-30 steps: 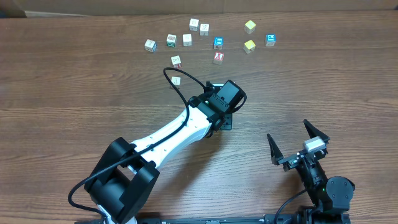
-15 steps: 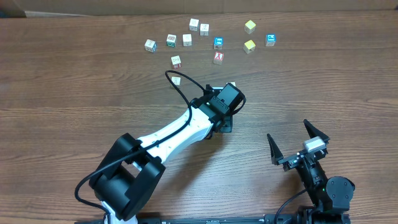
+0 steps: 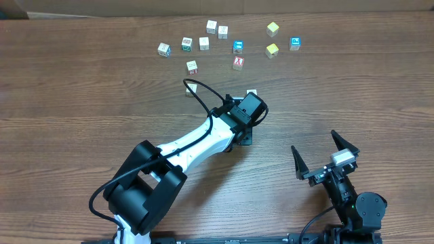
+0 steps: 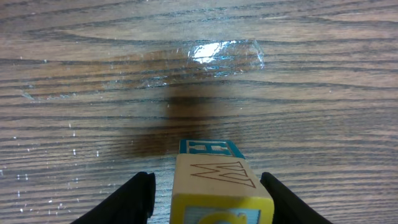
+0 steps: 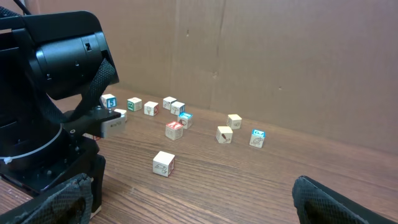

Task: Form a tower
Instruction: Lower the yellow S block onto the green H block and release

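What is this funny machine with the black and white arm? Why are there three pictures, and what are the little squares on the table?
It is a robot with two arms at a wooden table. Each arm ends in a gripper: two fingers that pinch, like tongs. One picture is taken from above. The other two come from little cameras on the wrists, so each arm's own fingers show at the bottom. The little squares are wooden blocks with letters and drawings, scattered at the far side. The left gripper has a block with a W between its fingers, with a blue-edged H block right behind it. It is not pinching yet. The right gripper is wide open and holds nothing.
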Available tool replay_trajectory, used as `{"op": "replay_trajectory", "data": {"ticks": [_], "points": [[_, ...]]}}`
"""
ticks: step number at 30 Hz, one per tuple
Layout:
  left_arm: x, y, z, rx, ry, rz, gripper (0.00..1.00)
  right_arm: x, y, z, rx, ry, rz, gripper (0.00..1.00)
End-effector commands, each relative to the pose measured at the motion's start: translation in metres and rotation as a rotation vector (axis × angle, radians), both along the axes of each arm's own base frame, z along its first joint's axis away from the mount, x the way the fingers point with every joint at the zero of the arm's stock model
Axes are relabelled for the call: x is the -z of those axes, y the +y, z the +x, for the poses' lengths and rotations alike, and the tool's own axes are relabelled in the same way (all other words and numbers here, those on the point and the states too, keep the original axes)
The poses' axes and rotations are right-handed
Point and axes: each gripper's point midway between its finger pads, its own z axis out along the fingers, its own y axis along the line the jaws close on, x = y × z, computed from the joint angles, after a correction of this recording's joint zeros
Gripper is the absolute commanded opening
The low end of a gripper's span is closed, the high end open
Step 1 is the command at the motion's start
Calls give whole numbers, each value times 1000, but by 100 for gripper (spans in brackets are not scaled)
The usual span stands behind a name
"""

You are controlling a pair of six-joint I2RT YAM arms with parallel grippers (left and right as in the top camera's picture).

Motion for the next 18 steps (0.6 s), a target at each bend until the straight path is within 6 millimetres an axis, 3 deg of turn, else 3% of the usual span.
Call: {"op": "replay_trajectory", "data": {"ticks": [1, 6, 18], "points": [[7, -2, -6, 5, 21, 1, 47, 3, 0, 0, 1, 1, 6, 100], [7, -2, -5, 5, 19, -1, 46, 3, 0, 0, 1, 1, 6, 100], [7, -2, -5, 5, 18, -1, 34, 3, 0, 0, 1, 1, 6, 100]]}}
